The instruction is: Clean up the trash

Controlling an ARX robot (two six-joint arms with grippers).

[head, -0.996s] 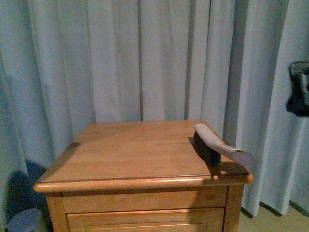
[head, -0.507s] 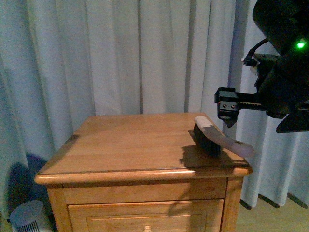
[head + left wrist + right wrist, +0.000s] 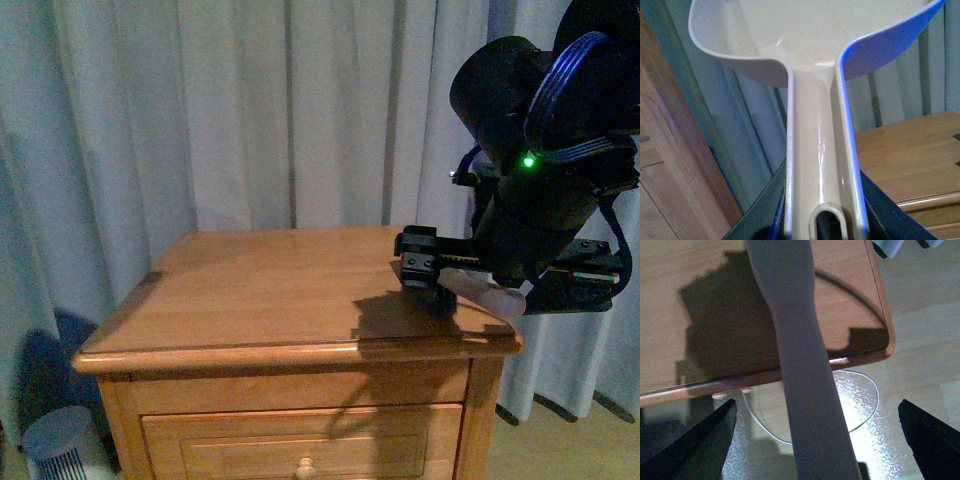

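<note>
**Front view: sweep not yet begun**

Right claw point(image 3: 816, 407): fingers stood wide apart, straddling the brush point(image 3: 800, 365) handle at the tabletop point(image 3: 250, 290) corner, not gripping. Left claw point(image 3: 822, 212): was clamped on the dustpan point(image 3: 810, 35) handle. Trash: showed in no view; place could not be told. Left to do, by appearance: gripping the brush, sweeping, disposal.
</note>
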